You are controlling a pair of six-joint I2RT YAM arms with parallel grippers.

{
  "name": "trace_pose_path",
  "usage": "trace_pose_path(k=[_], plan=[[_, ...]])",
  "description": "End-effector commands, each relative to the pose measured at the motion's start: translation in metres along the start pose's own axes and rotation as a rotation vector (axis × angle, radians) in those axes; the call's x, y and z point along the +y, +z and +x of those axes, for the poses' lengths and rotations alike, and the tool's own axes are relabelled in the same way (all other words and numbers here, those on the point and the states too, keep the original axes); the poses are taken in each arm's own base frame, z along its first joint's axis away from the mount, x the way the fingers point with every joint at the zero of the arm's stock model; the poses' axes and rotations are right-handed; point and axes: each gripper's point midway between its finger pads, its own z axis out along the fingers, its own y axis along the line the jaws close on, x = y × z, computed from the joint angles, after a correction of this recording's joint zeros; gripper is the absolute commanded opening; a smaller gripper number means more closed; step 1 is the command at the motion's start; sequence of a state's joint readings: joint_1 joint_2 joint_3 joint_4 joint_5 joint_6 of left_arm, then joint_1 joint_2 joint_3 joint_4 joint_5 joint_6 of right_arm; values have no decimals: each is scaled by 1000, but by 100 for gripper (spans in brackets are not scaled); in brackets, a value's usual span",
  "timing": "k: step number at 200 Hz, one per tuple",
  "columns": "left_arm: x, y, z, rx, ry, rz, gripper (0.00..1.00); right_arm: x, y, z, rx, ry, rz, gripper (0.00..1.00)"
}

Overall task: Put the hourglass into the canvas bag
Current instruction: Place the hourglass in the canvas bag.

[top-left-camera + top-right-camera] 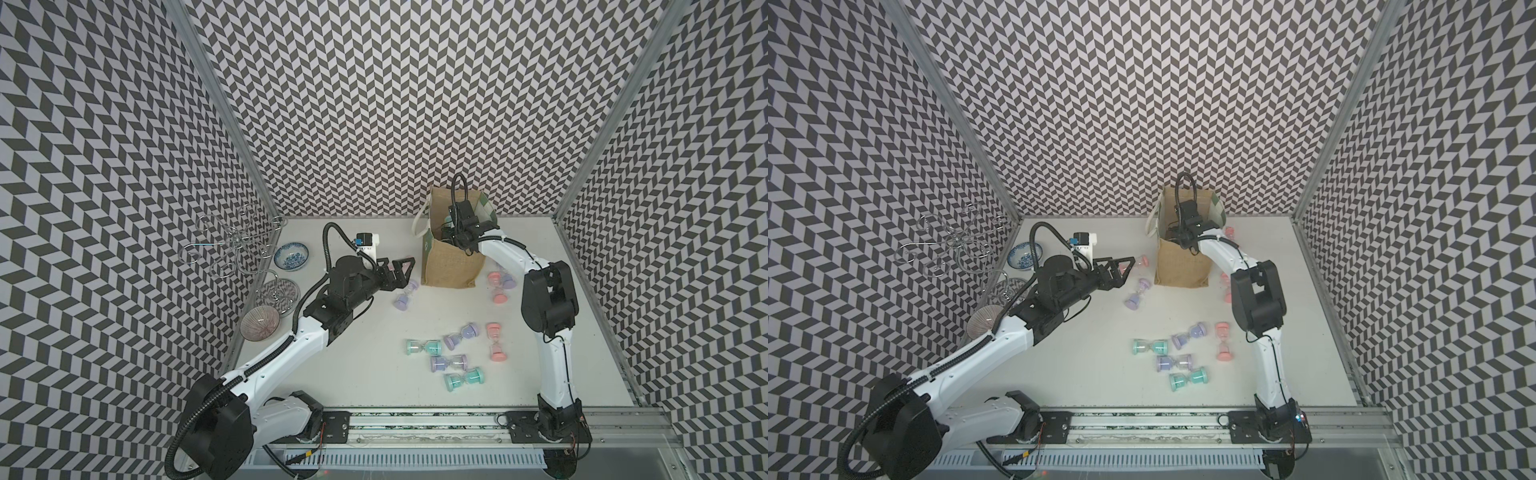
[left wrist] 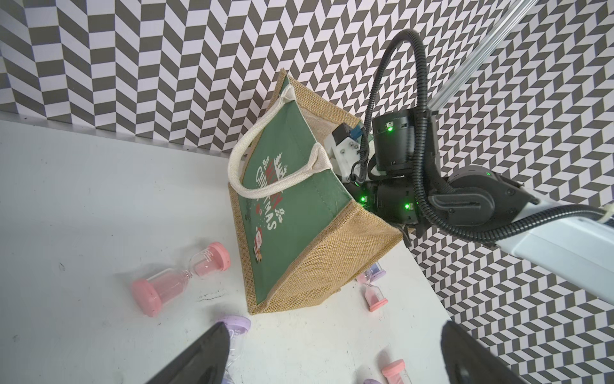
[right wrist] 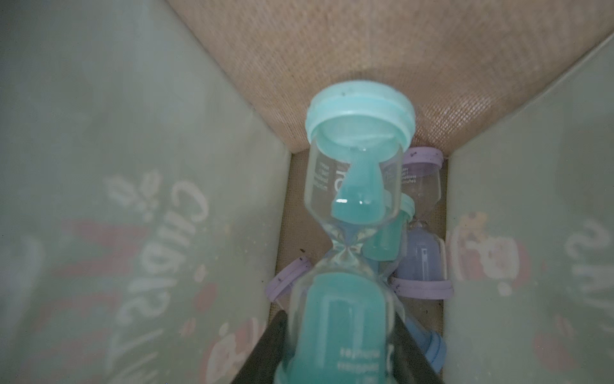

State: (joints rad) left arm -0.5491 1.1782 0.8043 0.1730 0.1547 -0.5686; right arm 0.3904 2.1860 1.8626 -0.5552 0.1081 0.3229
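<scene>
In both top views, the right pincer (image 1: 452,237) (image 1: 1177,237) is hanging inside the bag (image 1: 453,266) (image 1: 1179,266). In the left wrist view, the left pincer (image 2: 332,355) is gaping wide. In the right wrist view, the right pincer is gripping a teal hourglass (image 3: 352,173) inside the bag.

— Where's the canvas bag (image 1: 453,266)?
— At the back of the table (image 1: 353,374), right of centre. The right gripper (image 3: 339,332) is down inside it, an hourglass (image 3: 352,186) in its jaws, above other hourglasses (image 3: 420,259) on the bag's floor.
— And outside?
— In front lie loose hourglasses (image 1: 451,362); bowls (image 1: 291,256) sit far left.
</scene>
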Motion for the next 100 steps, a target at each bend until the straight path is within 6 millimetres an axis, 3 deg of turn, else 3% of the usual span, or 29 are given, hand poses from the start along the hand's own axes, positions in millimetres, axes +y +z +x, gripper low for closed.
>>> trace_pose_path(k=[1, 55, 100], plan=[[-2, 1, -8, -32, 14, 3, 99, 0, 2, -3, -26, 4, 8, 46], [-1, 0, -8, -35, 17, 1, 99, 5, -23, -26, -90, 19, -10, 54], [-5, -5, -14, -48, 25, 5, 99, 24, -70, -52, -167, 23, -120, 65]])
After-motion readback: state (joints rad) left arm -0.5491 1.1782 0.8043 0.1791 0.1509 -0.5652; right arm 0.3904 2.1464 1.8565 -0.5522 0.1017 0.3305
